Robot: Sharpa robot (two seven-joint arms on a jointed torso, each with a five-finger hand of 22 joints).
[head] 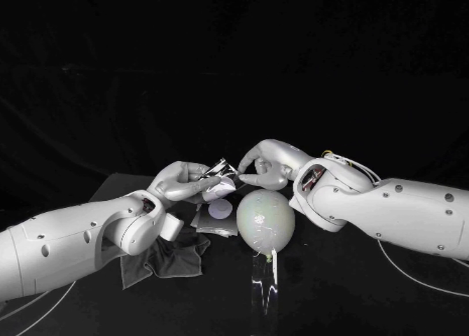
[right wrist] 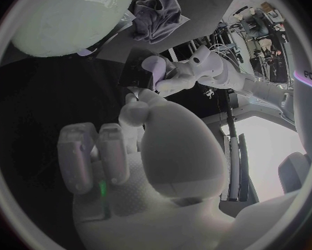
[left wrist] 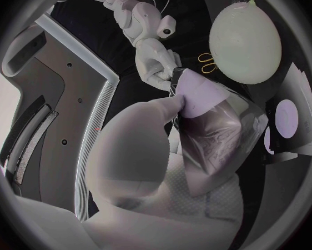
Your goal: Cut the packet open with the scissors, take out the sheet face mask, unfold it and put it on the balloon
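My left hand point(head: 184, 180) holds the silver packet point(head: 221, 179) up above the table, a pale part point(left wrist: 197, 94) showing at its lower end. My right hand point(head: 263, 168) reaches in from the other side, and its fingertips point(left wrist: 174, 76) meet the packet's point(left wrist: 215, 136) top edge. I cannot tell whether they pinch it. The right wrist view shows my right hand point(right wrist: 156, 144) stretched toward the packet point(right wrist: 137, 72) in my left hand point(right wrist: 187, 75). The pale balloon point(head: 264, 220) stands just below and in front of both hands. Yellow-handled scissors point(left wrist: 207, 64) lie beside the balloon point(left wrist: 245, 41).
A grey cloth point(head: 164, 255) lies crumpled on the table under my left forearm. Flat silver sheets with a pale round mark point(head: 220, 208) lie between the cloth and the balloon. A clear stand point(head: 263, 283) carries the balloon.
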